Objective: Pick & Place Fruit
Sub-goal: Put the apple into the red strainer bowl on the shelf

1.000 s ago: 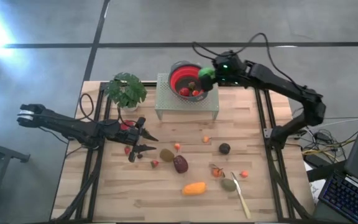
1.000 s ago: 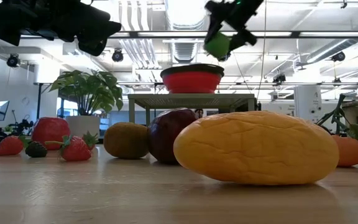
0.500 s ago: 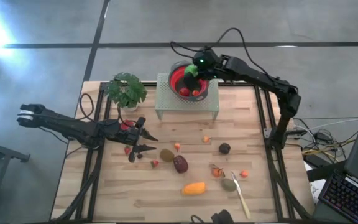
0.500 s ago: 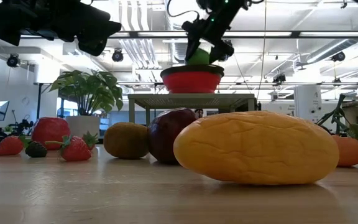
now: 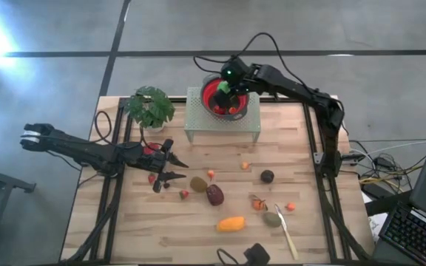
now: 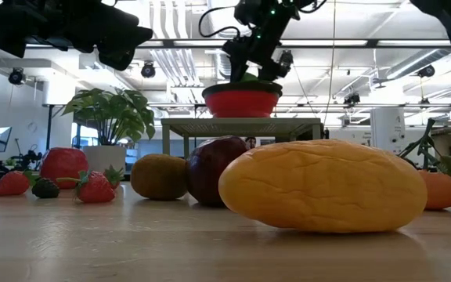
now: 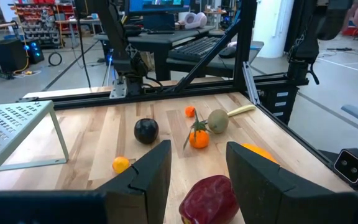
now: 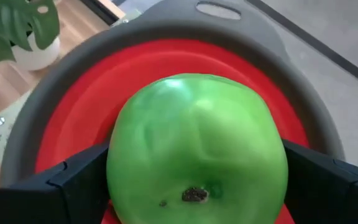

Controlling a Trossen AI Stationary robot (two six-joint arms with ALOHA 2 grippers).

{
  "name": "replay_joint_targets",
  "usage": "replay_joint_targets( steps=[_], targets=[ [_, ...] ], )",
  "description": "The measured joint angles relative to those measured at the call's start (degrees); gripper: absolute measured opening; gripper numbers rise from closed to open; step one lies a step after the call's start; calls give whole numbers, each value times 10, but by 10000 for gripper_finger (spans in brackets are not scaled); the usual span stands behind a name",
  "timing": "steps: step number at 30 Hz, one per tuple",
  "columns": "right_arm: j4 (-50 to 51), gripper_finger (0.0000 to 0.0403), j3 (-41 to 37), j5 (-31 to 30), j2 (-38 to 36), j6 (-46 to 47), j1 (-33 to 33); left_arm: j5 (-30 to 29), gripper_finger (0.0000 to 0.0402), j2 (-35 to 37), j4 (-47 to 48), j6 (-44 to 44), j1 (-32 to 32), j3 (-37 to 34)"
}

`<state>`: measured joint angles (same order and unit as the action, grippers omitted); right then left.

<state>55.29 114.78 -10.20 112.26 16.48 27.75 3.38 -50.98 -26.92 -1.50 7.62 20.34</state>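
1. Table [image 5: 331, 222]: loose fruit lies spread near the left gripper [image 5: 170, 168], whose jaws stand part open on nothing.
2. Bowl [image 5: 211, 89]: on the rack.
3. Right gripper [image 5: 223, 91]: jaws clamp the apple [image 8: 194, 146] over the bowl.
4. Risk: released off-centre, it could bounce out.

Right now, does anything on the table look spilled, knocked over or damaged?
Nothing stands out. The loose fruit lies scattered on the table, as the job expects, the plant stands upright, and the right gripper holds the green apple over the red bowl on its stand.
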Motion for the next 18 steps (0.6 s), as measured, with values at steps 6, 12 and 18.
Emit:
replay_joint_targets(
  steps=[6,12,18],
  targets=[
    [0,370,2,0,4,0,4,0,161,0,0,0,0,0],
    [2,370,0,0,1,0,8,0,161,0,0,0,0,0],
    [3,382,0,0,0,0,8,0,161,0,0,0,0,0]
  ],
)
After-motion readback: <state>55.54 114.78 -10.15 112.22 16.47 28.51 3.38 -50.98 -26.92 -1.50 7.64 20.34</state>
